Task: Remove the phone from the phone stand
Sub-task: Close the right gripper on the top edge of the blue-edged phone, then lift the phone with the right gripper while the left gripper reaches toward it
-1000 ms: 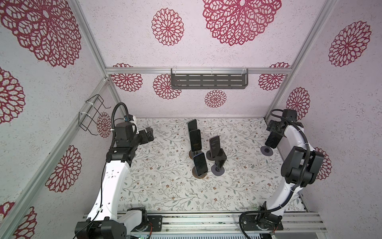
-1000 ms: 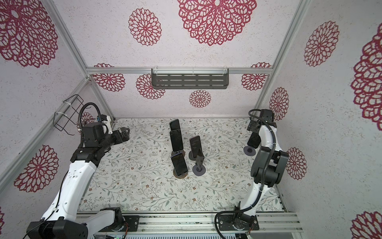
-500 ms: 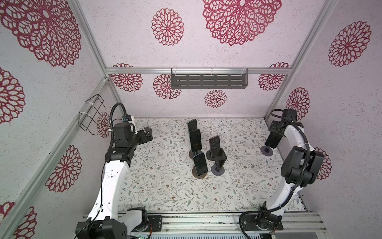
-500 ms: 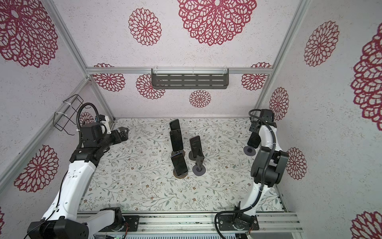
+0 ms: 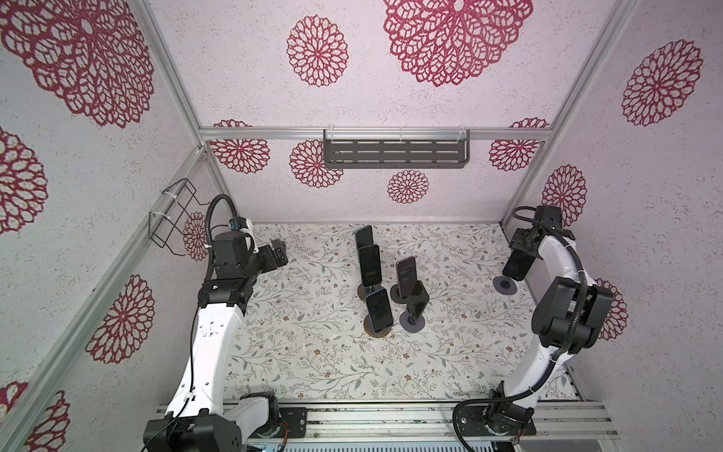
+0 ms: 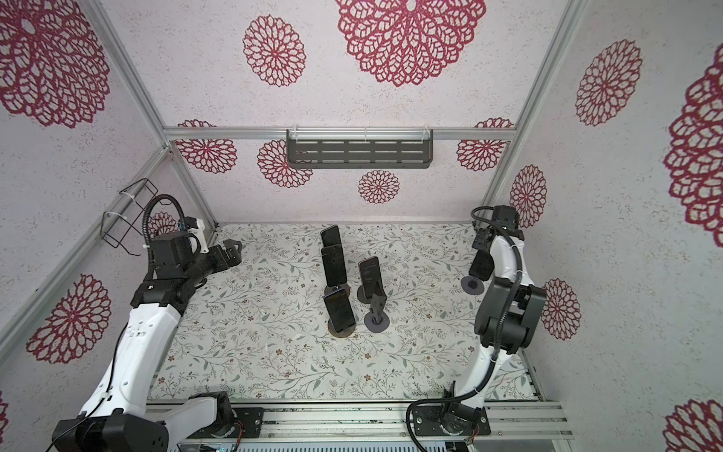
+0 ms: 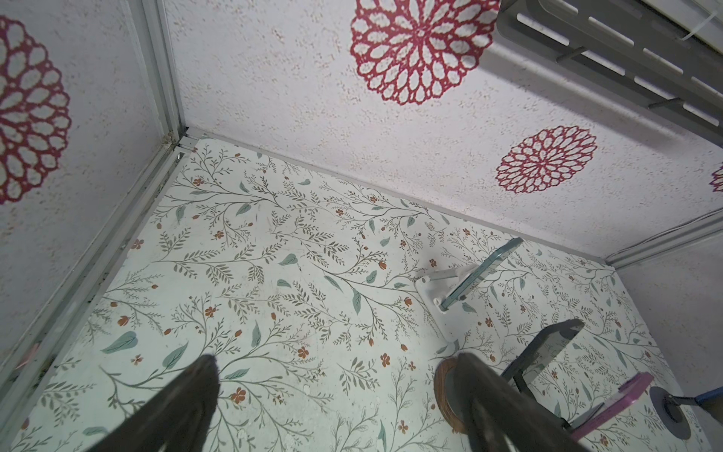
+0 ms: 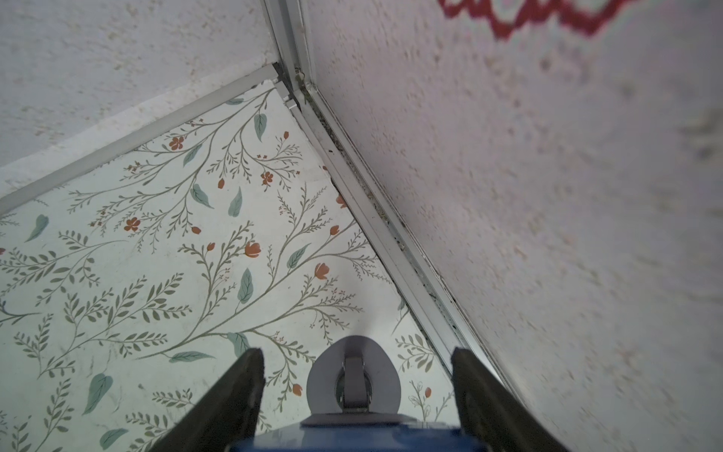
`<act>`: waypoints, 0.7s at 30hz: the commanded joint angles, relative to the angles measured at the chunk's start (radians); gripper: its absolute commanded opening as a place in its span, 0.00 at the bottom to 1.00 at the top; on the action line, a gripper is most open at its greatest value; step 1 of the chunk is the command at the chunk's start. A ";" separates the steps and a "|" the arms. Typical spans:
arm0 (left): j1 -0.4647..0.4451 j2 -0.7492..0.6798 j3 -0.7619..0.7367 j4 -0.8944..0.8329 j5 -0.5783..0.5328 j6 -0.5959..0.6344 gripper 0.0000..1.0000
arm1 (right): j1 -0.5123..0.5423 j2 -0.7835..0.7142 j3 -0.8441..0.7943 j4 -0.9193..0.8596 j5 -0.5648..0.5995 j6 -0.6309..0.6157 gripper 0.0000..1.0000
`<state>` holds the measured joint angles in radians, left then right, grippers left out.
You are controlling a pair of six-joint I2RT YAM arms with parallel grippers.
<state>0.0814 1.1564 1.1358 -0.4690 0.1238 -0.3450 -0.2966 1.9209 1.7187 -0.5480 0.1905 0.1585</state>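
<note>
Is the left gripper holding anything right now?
No, the left gripper is wide open in its wrist view, with nothing clamped between the jaws.

A dark, blue-edged phone (image 5: 516, 266) is leaning at the far right, just over its round grey stand (image 5: 504, 285).

1. The left arm (image 5: 213, 344) rises from the lower left of the frame, elbow bent, forearm level and pointing toward the middle.
2. The left gripper (image 7: 336, 364) is empty, its jaws spread wide.
3. The right arm (image 5: 536, 371) stands at the right edge, wrist folded downward.
4. The right gripper (image 8: 354, 352) points down, jaws clamped on a phone (image 8: 352, 440).
</note>
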 commanded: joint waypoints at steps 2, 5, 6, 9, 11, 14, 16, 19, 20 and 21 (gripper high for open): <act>0.012 -0.006 -0.008 0.028 0.011 -0.005 0.97 | 0.003 -0.069 0.082 -0.059 0.018 0.009 0.59; 0.013 -0.003 -0.012 0.033 0.008 -0.004 0.97 | 0.003 -0.079 0.113 -0.101 -0.001 0.024 0.56; 0.014 -0.002 -0.011 0.033 0.008 -0.004 0.97 | 0.004 -0.082 0.121 -0.111 -0.005 0.028 0.55; 0.014 0.002 -0.012 0.033 0.012 -0.008 0.97 | 0.003 -0.093 0.136 -0.142 -0.007 0.029 0.54; 0.014 0.002 -0.011 0.033 0.010 -0.006 0.97 | 0.004 -0.104 0.139 -0.160 -0.009 0.025 0.53; 0.013 0.003 -0.013 0.033 0.012 -0.007 0.97 | 0.003 -0.125 0.132 -0.176 -0.019 0.030 0.50; 0.014 0.006 -0.013 0.034 0.014 -0.008 0.97 | 0.004 -0.136 0.128 -0.185 -0.033 0.035 0.48; 0.014 0.008 -0.013 0.034 0.016 -0.009 0.97 | 0.005 -0.151 0.121 -0.199 -0.053 0.044 0.45; 0.014 0.009 -0.014 0.035 0.017 -0.008 0.97 | 0.004 -0.159 0.116 -0.202 -0.061 0.050 0.44; 0.014 0.010 -0.014 0.035 0.018 -0.009 0.97 | 0.006 -0.164 0.111 -0.207 -0.070 0.052 0.43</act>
<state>0.0860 1.1599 1.1301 -0.4610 0.1272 -0.3492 -0.2962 1.8374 1.8156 -0.7433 0.1467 0.1806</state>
